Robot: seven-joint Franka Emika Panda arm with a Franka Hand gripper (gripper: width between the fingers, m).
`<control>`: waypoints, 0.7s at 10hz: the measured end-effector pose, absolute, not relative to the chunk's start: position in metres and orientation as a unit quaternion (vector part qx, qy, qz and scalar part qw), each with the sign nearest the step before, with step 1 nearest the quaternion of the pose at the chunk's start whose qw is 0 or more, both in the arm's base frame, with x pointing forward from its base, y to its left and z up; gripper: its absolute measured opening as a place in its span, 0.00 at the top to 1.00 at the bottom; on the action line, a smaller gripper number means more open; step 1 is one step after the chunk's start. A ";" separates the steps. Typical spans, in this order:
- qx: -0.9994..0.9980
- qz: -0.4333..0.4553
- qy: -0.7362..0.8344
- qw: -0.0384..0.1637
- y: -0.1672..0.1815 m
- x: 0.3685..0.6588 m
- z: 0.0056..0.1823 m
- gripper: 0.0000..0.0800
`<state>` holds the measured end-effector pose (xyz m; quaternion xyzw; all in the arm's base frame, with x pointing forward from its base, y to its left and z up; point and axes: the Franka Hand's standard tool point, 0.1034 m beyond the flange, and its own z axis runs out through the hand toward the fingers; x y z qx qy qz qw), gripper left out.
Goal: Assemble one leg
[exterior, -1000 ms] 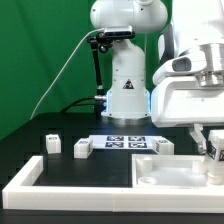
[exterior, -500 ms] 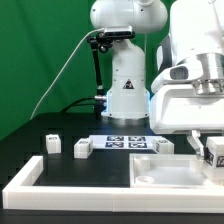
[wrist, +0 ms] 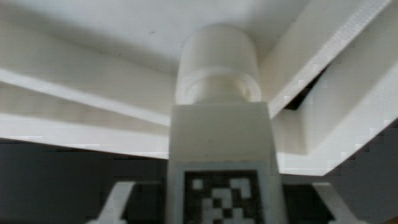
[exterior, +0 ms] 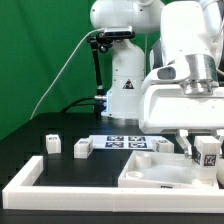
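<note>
Exterior view's right: the hand [exterior: 204, 142] is closed on the leg [exterior: 209, 153], tag outward, over the right part of the white tray [exterior: 150, 180] on the black surface [exterior: 100, 165]; in the wrist view, the leg's [wrist: 221, 120] rounded end faces the tray's [wrist: 89, 100] rims; farther left lies the marker board [exterior: 125, 142].

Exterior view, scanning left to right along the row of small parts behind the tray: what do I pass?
In order: leftmost tagged post → second tagged post → marker board → third tagged post → the leg, near the view's right edge.
</note>
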<state>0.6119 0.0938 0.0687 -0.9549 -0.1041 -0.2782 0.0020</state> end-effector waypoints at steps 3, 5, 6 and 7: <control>-0.955 -0.278 -0.104 0.002 0.094 0.612 0.069 0.24; -0.955 -0.278 -0.104 0.002 0.094 0.612 0.069 0.20; -0.955 -0.278 -0.104 0.002 0.094 0.612 0.069 0.19; -0.956 -0.272 -0.106 0.001 0.092 0.612 0.069 0.19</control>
